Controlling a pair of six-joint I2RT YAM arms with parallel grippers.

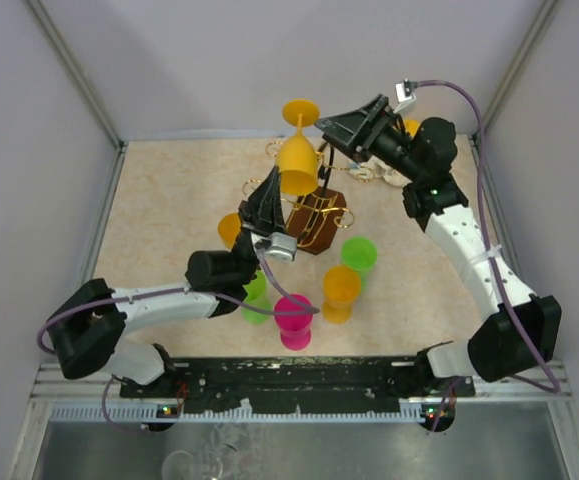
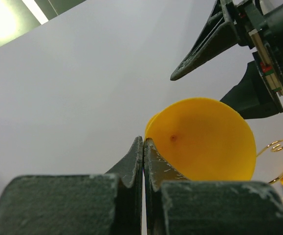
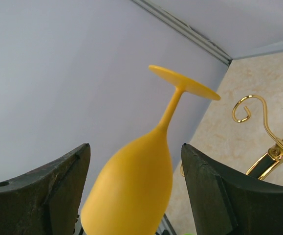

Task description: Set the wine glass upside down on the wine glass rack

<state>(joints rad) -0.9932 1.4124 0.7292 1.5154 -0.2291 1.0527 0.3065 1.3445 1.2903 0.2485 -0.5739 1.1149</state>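
Observation:
A yellow wine glass (image 1: 298, 160) hangs upside down in the air, foot up, above the back of the wine glass rack (image 1: 319, 225). My left gripper (image 1: 274, 185) reaches up from below and is shut on the bowl's rim; the left wrist view shows the bowl (image 2: 205, 139) right against its closed tips (image 2: 143, 139). From the right, my right gripper (image 1: 321, 135) stands open just beside the stem, not yet around the glass. A curled gold arm of the rack (image 3: 249, 105) shows to the right.
Upright plastic glasses stand in front of the rack: orange (image 1: 341, 292), green (image 1: 359, 255), pink (image 1: 294, 320) and another green (image 1: 254, 300). An orange one (image 1: 231, 228) sits behind my left wrist. Grey walls enclose the beige table (image 1: 169, 210).

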